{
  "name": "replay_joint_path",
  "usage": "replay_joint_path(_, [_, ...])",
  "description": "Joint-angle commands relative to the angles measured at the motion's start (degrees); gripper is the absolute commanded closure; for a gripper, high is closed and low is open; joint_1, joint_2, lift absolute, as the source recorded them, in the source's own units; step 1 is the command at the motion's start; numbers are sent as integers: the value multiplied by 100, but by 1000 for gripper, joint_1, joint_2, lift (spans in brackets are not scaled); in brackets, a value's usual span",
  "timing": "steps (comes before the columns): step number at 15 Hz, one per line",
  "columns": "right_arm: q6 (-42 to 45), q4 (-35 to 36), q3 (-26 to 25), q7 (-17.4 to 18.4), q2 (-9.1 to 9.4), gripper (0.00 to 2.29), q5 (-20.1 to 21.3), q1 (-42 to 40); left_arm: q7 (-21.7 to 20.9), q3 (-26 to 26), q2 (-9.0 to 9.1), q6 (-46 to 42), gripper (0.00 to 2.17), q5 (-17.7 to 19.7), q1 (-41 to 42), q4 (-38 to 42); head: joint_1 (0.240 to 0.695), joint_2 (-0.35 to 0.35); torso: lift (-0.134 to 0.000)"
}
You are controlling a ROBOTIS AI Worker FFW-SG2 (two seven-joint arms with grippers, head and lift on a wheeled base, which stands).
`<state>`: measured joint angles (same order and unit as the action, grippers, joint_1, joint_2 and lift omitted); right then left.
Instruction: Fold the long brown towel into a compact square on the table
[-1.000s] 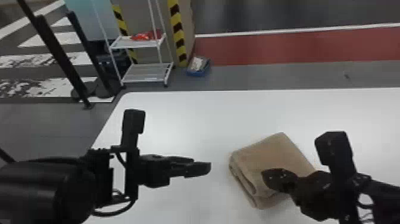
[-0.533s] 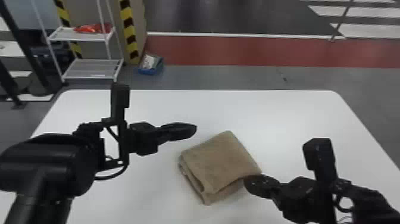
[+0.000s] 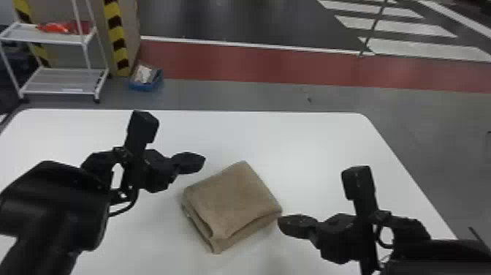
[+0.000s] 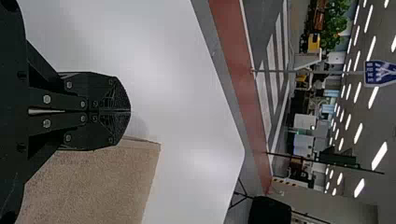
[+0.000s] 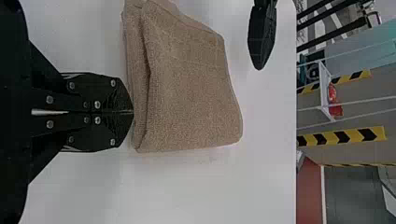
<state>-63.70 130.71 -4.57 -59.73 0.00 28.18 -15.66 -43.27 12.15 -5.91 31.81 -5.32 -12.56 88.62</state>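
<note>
The brown towel lies on the white table, already folded into a thick, nearly square packet. I do not find one clearly long axis in it. In the head view it is turned askew, with one corner pointing to the far side of the table and another toward the robot. Its layers open a little along the two near sides, the one toward the robot's left and the one toward its right.

From the towel's right corner, the right gripper is just beside, on the robot's right and slightly to the near side. So, from this gripper, the towel lies to the left and a bit forward. The left gripper is off the far left side, somewhat more apart; from it, the towel lies to the right and nearer to the robot. The right one seems the nearer arm, though height above the table is difficult to judge.

Both grippers have their fingers pressed together, with nothing between them. In my judgement the folding is almost complete. If the near edges need to be straightened, the right arm has the shorter way, by a small move leftward.
</note>
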Motion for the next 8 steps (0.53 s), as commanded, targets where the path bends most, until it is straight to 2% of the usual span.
replay_joint_path(1, [-236, -54, 211, -126, -9, 2105, 320, 116, -24, 86, -7, -232, 2145, -339, -97, -302, 695, -168, -124])
replay_joint_path(6, [-622, -722, 518, -109, -26, 2105, 628, 731, -410, 192, -121, 49, 2145, -620, -124, -337, 695, -150, -124])
replay_joint_path(8, [-693, -1091, 659, -91, -9, 2105, 777, 1003, -621, 236, -227, 120, 2145, -699, -97, -293, 695, -144, -124])
